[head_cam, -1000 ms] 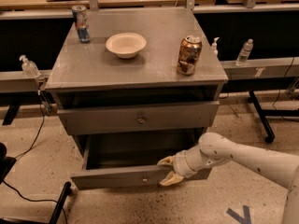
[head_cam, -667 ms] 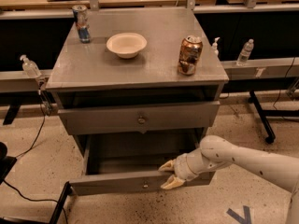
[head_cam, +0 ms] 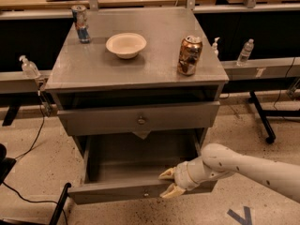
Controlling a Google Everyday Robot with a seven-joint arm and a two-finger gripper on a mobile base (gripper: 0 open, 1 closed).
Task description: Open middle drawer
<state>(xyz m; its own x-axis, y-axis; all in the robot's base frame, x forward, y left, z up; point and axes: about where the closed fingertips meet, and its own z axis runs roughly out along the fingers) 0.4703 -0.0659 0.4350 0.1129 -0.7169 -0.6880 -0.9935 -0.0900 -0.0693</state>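
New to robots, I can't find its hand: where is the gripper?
Camera view, lower right of centre: the gripper is at the front edge of the pulled-out middle drawer.

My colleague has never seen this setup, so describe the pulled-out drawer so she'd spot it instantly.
Find the grey cabinet topped by a white bowl. Below its upper drawer front, the middle drawer is the only one pulled far out, its inside showing, with the gripper at its front edge.
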